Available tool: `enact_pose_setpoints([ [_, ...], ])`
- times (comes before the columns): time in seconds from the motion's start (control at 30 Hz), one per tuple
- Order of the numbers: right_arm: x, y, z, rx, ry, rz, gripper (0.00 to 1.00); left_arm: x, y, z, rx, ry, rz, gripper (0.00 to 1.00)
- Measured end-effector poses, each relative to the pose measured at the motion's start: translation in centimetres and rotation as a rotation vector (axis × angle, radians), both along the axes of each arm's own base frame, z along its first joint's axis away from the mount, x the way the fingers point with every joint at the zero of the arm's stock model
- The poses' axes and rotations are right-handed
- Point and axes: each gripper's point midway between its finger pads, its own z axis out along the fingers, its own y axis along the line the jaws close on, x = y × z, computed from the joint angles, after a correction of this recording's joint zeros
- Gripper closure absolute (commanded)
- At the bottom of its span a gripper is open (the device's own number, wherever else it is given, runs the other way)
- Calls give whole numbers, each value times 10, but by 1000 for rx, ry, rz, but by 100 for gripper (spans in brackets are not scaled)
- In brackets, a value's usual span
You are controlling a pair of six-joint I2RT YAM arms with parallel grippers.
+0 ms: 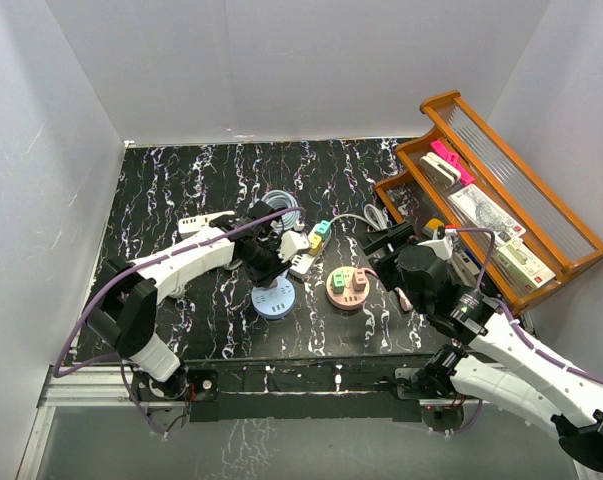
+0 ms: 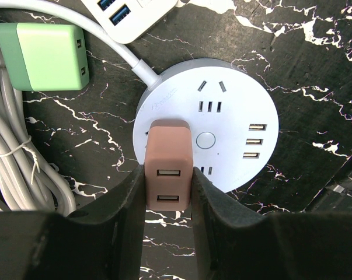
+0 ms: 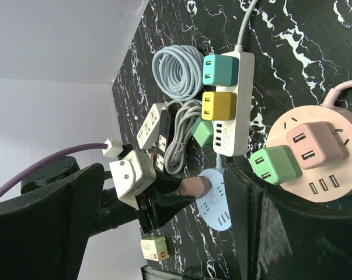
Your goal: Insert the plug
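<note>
Left gripper (image 2: 168,195) clenched on dusty-pink two-port plug (image 2: 170,140), standing on round pale-blue socket hub (image 2: 228,134); right gripper (image 1: 389,240) released, empty.

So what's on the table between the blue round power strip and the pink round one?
Nothing. In the top view the table between the blue round power strip and the pink round power strip is bare black marble.

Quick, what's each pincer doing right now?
Left pincer: closed on the brown plug, over the round power strip.
Right pincer: open, holding nothing.
</note>
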Motion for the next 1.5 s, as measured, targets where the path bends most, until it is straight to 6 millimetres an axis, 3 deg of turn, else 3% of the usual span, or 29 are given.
enact_pose_setpoints([
  [1.0, 3, 3, -10, -34, 24, 5, 19, 0, 1, -15, 27, 31, 6, 100],
  [1.5, 3, -1, -5, -25, 5, -9, 19, 2, 2, -18, 52, 41, 32, 100],
])
